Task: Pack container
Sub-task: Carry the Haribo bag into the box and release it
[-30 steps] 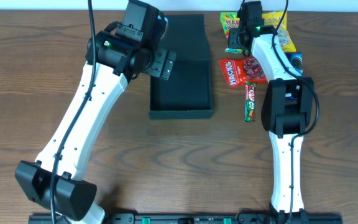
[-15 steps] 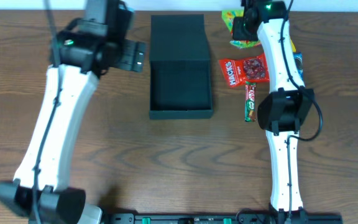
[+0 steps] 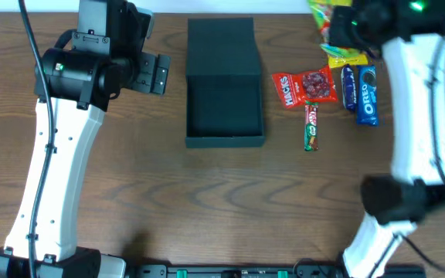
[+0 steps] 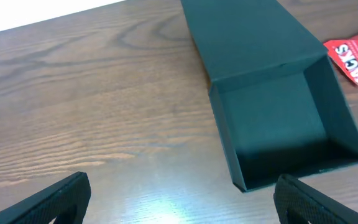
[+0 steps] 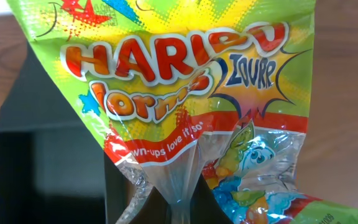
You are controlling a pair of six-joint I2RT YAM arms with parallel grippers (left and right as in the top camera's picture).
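Hanging from the right gripper (image 3: 340, 23), a green and yellow Haribo bag (image 5: 185, 93) was held clear of the table (image 3: 207, 201), over its far right corner. In the right wrist view the bag's clear lower edge was gathered into a tight pinch, so the fingers were taken to be clamped on it, their dark tips showing on both sides of the pinch.

The container (image 3: 224, 93) was found at the middle of the far half of the table, resting flat. Its flap lid (image 3: 221, 46) was thrown open and laid back on the wood at the far side, and its dark floor was shown bare in the left wrist view.

The left gripper (image 4: 182, 193) was held above the wood just left of the container, its fingers spread wide apart.

Right of the container a red Hacks packet (image 3: 304, 86) was laid flat, with a red-and-green bar (image 3: 310, 127) just beside it, nearer the robot. Further right a blue packet (image 3: 349, 85) and an Oreo packet (image 3: 368, 96) were laid side by side, with a yellow packet (image 3: 344, 55) at their far ends.
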